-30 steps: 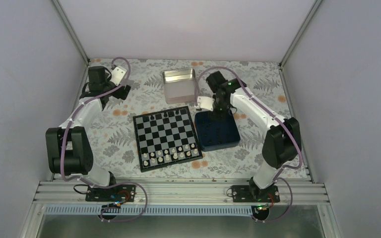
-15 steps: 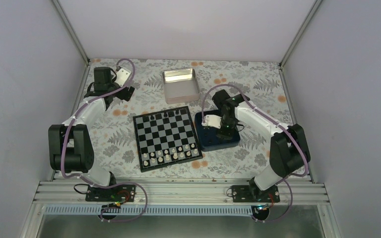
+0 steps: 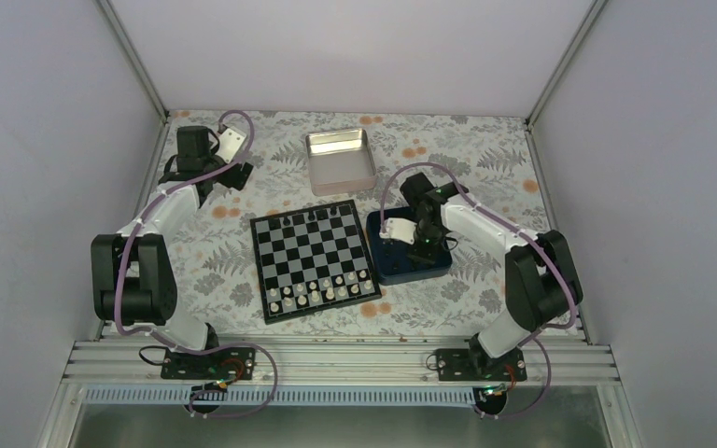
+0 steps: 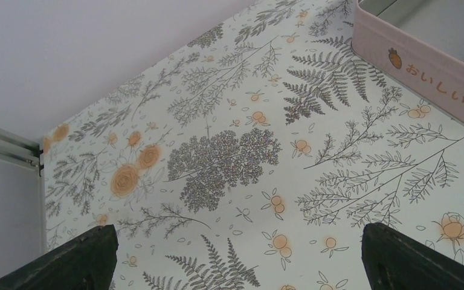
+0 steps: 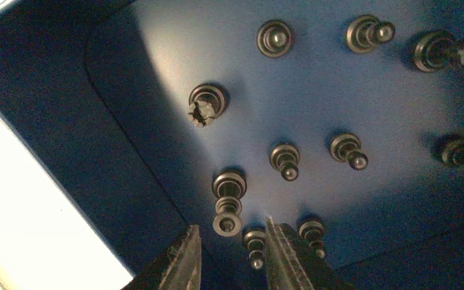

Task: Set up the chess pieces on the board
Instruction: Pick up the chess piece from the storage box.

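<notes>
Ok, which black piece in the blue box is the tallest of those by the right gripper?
The ringed, flat-topped one, its top showing between the right gripper's fingertips. The pawn beside it is short and round-headed.

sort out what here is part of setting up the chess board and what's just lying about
Job in hand: black chess pieces in the navy box; board; right gripper above those pieces.
Just there: metal tin; cream-white pieces on the board's near rows; left gripper, open over the tablecloth.
</notes>
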Robot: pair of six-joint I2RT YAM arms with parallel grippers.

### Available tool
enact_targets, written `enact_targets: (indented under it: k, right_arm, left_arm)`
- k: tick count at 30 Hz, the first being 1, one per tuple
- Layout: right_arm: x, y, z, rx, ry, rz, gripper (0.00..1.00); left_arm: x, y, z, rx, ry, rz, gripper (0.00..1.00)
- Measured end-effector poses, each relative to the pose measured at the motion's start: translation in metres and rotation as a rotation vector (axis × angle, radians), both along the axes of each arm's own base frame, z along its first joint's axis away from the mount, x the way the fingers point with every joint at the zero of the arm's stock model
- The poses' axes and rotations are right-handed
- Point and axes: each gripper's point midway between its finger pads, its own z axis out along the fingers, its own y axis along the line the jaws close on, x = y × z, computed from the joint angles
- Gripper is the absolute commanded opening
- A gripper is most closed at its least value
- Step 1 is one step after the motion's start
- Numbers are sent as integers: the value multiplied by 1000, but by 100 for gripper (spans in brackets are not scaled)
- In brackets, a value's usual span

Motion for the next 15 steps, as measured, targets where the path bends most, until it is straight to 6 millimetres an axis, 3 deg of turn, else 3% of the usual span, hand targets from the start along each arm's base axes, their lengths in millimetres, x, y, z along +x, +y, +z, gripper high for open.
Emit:
enact_targets:
  k: [15]
  right_arm:
    - [-4,-1,-15,13,57,-18,28]
  left_arm:
    - [2,2,-1,7,5,9,100]
